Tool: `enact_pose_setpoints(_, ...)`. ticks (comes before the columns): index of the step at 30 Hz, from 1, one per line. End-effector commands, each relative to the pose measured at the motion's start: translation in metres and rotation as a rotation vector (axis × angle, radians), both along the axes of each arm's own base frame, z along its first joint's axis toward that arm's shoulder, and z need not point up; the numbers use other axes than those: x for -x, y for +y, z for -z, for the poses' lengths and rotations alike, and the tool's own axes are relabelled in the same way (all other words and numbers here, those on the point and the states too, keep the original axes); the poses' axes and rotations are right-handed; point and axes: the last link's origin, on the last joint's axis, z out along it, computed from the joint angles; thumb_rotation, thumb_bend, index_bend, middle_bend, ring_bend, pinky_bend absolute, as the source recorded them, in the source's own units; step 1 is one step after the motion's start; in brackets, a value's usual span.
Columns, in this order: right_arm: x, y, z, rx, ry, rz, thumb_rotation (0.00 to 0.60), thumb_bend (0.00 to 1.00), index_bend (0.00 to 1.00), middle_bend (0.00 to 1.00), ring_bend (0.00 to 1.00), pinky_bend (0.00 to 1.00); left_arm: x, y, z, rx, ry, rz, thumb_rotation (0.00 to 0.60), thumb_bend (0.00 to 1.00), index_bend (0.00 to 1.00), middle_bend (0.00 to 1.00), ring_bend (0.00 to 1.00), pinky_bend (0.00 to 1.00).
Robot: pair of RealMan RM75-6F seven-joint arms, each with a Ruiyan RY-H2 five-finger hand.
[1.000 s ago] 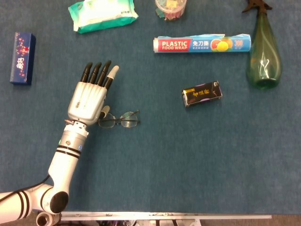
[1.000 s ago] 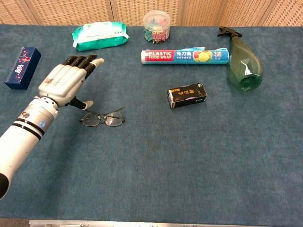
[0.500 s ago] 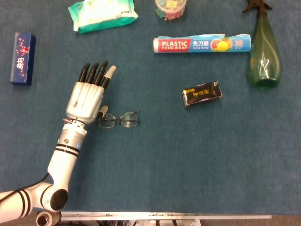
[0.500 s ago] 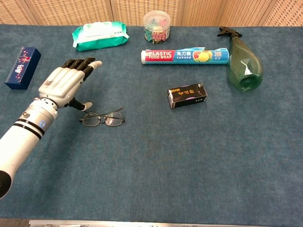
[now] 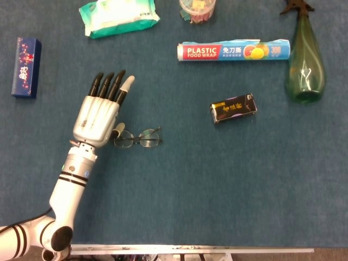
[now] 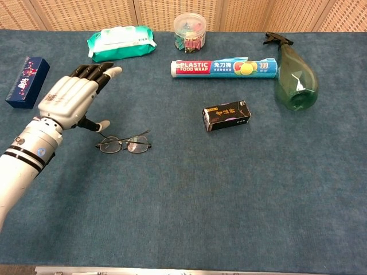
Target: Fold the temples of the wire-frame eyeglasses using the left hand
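Chest view — blue felt table (image 6: 229,200), wicker-panel wall (image 6: 86,14).

Clip jar (image 5: 197,11) cut by top edge in head view

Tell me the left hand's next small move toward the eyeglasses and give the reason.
Probably a short shift right and down: the left hand hovers open beside the eyeglasses, fingers extended and holding nothing, so it likely needs to get its thumb onto the near temple. Whether the temples are already folded cannot be told.
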Motion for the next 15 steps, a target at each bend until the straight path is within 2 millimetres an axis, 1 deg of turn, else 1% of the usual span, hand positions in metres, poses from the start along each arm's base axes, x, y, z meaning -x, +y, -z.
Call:
enact_pose_setpoints(1,0.0,-0.0003,0.0003,-0.001,0.001,0.001,0.6,0.19,0.33,0.29,0.23,0.38,0.0022,-0.0016,-0.0001,0.002,0.003,-0.002,0.6,0.2,0.01,0.0,0.0,0.0)
enact_pose_setpoints(10,-0.0002,-0.0015,0.0009,-0.004,0.003,0.004,0.6,0.19,0.33,0.29,0.23,0.38,0.0082,-0.0025,0.004,0.018,0.009,-0.016,0.6,0.2,0.01,0.0,0.0,0.0)
enact_pose_setpoints(15,0.0005,-0.0006,-0.0005,0.002,-0.002,0.005,0.6,0.19,0.33,0.29,0.23,0.38,0.0119,-0.0012,0.0097,0.032,0.006,-0.032,0.6,0.2,0.01,0.0,0.0,0.0)
